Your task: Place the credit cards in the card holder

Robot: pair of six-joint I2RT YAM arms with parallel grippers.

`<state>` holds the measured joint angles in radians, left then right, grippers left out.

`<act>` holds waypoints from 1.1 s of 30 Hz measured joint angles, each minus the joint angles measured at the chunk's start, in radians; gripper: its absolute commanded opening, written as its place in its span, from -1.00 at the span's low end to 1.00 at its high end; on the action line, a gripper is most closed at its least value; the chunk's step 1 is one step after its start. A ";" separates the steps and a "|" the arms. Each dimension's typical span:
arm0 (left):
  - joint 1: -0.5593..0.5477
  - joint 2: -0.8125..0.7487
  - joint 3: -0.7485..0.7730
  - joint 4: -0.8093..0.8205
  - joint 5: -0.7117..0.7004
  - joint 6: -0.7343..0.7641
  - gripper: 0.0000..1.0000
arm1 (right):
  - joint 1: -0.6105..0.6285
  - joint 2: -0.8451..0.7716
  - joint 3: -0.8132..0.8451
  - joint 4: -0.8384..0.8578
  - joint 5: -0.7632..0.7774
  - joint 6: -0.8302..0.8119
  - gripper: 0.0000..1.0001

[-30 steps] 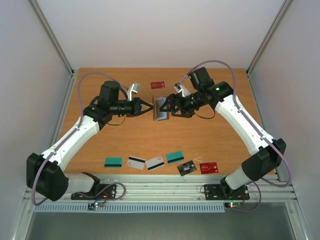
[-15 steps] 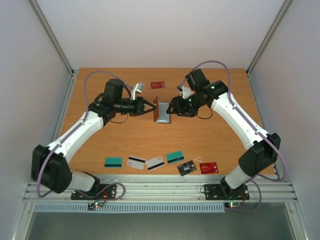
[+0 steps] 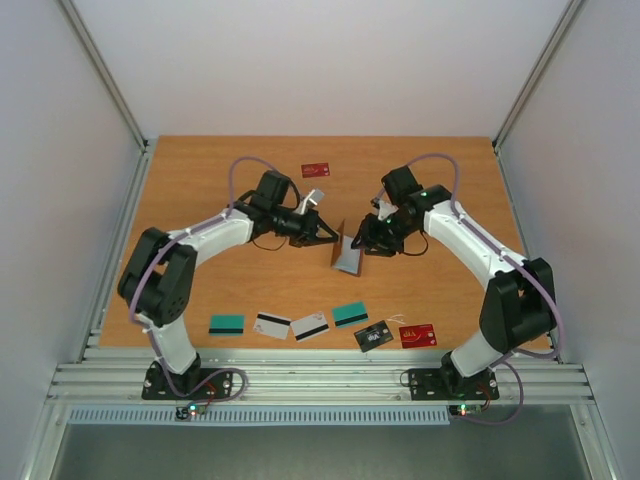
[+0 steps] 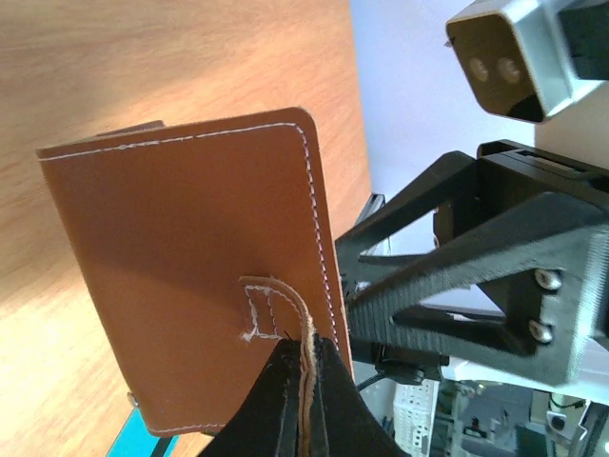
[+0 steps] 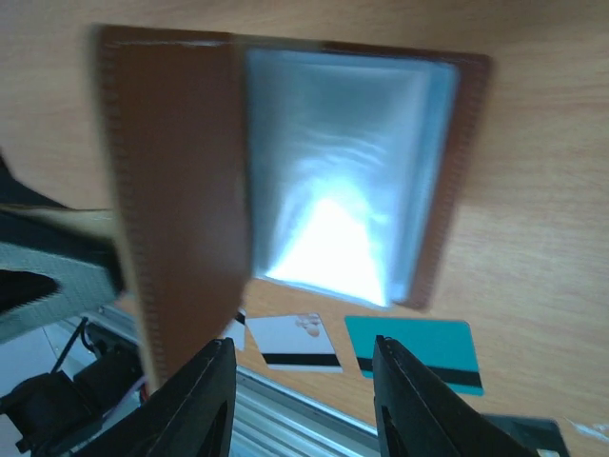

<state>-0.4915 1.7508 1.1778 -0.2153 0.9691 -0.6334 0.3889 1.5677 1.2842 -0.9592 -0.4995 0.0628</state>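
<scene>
The brown leather card holder is held up above mid-table, part open. My left gripper is shut on its snap tab, pinched between the fingertips. My right gripper faces the holder's grey-blue lining from the other side. Its jaws are apart with nothing between them. The credit cards lie flat in a row near the front edge: teal, white, white, teal, black, red. Another red card lies at the back.
The wooden table is boxed in by white walls on the left, back and right. An aluminium rail with both arm bases runs along the front. The right arm's wrist camera looms close in the left wrist view.
Both grippers have moved nearer and slightly right, taking the card holder along; the left arm has folded in. The right gripper's jaws have narrowed. The cards have not moved.
</scene>
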 measured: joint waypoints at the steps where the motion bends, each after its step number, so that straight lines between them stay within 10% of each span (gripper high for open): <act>1: -0.004 0.027 0.000 0.027 0.014 -0.015 -0.99 | 0.000 0.008 -0.008 0.018 -0.010 0.010 -0.21; 13: -0.003 0.288 0.006 0.302 0.140 -0.164 -0.99 | -0.005 0.269 -0.034 0.209 -0.069 0.075 -0.54; 20: 0.019 0.351 0.006 0.428 0.174 -0.258 -0.99 | -0.048 0.312 -0.077 0.311 -0.143 0.080 -0.31; 33: 0.083 0.367 0.018 0.372 0.177 -0.246 -0.98 | -0.121 0.298 -0.109 0.409 -0.235 0.077 -0.48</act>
<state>-0.4088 2.1181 1.1957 0.1570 1.1458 -0.8791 0.2684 1.8652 1.1751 -0.5507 -0.7345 0.1394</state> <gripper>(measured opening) 0.014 0.266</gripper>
